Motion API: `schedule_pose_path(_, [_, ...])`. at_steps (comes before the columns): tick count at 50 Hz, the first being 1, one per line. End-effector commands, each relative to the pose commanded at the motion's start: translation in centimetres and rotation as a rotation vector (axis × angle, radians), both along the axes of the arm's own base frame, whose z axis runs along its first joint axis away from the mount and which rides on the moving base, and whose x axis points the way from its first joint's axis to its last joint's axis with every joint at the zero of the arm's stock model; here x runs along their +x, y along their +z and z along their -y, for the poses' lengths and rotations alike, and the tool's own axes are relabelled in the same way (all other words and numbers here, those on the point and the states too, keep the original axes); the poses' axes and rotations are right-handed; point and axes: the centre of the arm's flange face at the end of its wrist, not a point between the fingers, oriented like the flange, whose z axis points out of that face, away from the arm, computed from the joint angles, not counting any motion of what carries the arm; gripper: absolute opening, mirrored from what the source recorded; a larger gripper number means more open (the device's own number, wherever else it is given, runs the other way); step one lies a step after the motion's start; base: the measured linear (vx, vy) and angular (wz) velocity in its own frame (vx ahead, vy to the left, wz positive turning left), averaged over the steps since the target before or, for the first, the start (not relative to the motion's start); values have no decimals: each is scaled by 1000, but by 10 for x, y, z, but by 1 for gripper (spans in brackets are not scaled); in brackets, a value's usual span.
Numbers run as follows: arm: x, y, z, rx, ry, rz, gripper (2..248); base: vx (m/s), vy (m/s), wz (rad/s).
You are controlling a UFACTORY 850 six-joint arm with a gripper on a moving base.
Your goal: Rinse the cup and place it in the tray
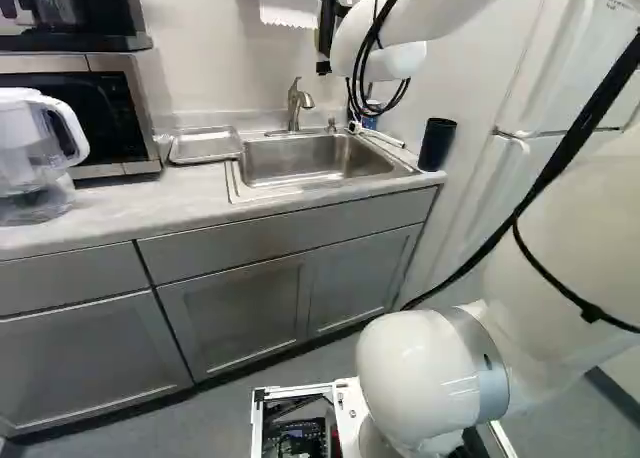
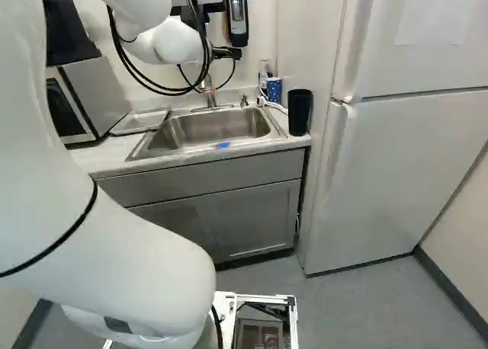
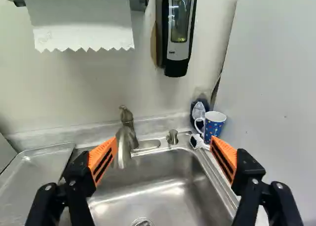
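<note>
Two cups stand near the right-hand end of the counter (image 1: pixel 120 216) in the right base view: an upright blue patterned mug (image 3: pixel 214 126) behind the sink's corner and, nearer me, a black tumbler (image 2: pixel 300 111). Which one my task means, I cannot tell. My hand (image 2: pixel 227 52) is open in the wrist view, its orange pads (image 3: pixel 102 159) wide apart, with the faucet (image 3: pixel 127 137) ahead of the gap and the basin of the steel sink (image 3: pixel 173 191) below. The mug shows beyond one fingertip, a white brush (image 3: pixel 196 141) just beside it. Across the sink from the cups, the metal tray (image 1: pixel 205 145) lies flat on the counter, and a soap dispenser (image 3: pixel 179 33) hangs on the wall beside paper towel (image 3: pixel 81 21).
</note>
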Motion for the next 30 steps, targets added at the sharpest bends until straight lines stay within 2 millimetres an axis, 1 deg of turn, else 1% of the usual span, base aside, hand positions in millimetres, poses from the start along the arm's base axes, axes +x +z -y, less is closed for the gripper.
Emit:
schedule_pose_path(12, [0, 0, 0, 0, 0, 0, 247, 63, 1, -8])
schedule_pose_path(15, [3, 0, 0, 0, 0, -1, 247, 49, 0, -6])
schedule_pose_path(30, [3, 0, 0, 0, 0, -1, 247, 4, 0, -1])
